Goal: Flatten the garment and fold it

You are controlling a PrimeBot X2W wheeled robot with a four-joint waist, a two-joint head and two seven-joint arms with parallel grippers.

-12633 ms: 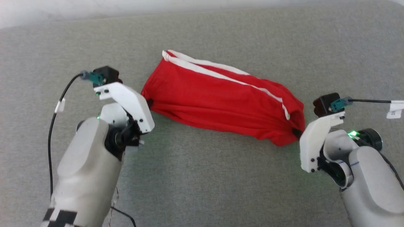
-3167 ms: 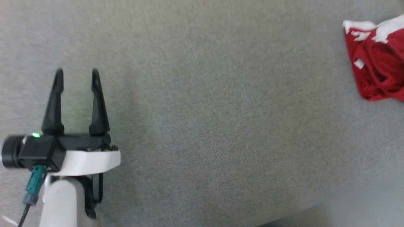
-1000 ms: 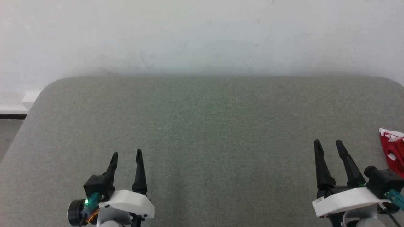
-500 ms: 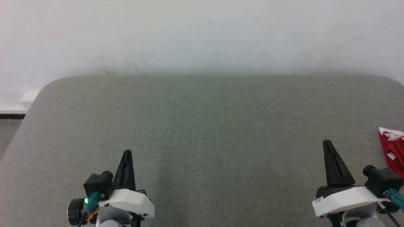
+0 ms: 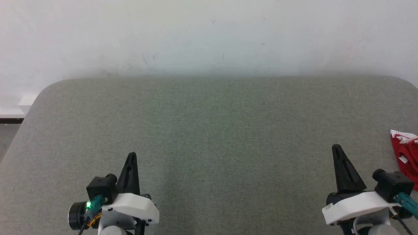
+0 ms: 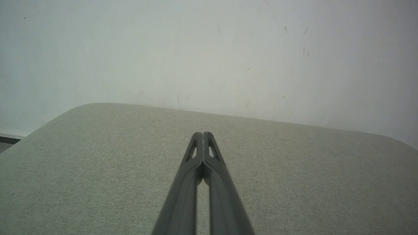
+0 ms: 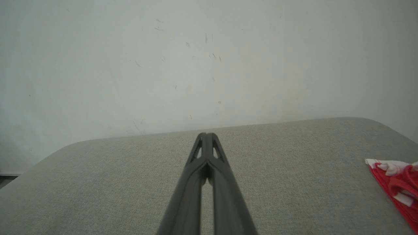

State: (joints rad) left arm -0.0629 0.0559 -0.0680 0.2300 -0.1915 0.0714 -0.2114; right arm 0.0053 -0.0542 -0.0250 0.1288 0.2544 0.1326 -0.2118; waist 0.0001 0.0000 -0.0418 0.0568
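Note:
The garment point(image 5: 406, 156) is a loosely folded red bundle with white trim, lying at the far right edge of the grey table and partly cut off by the frame. In the right wrist view the garment point(image 7: 396, 182) sits at the lower right. My right gripper point(image 5: 336, 148) hovers near the table's front right, to the left of the garment and apart from it, shut with nothing between its fingers point(image 7: 205, 137). My left gripper point(image 5: 131, 156) is at the front left, also shut and empty, fingertips pressed together point(image 6: 202, 135).
The grey fabric-covered table point(image 5: 209, 130) has rounded far corners and ends against a white wall point(image 5: 209, 32). Its left edge drops to a floor strip point(image 5: 9, 120).
Both grippers have let go of the garment and are shut, holding nothing. The arms have moved up, and the garment has gone from the middle of the table to its far right edge. The camera has tilted up a lot.

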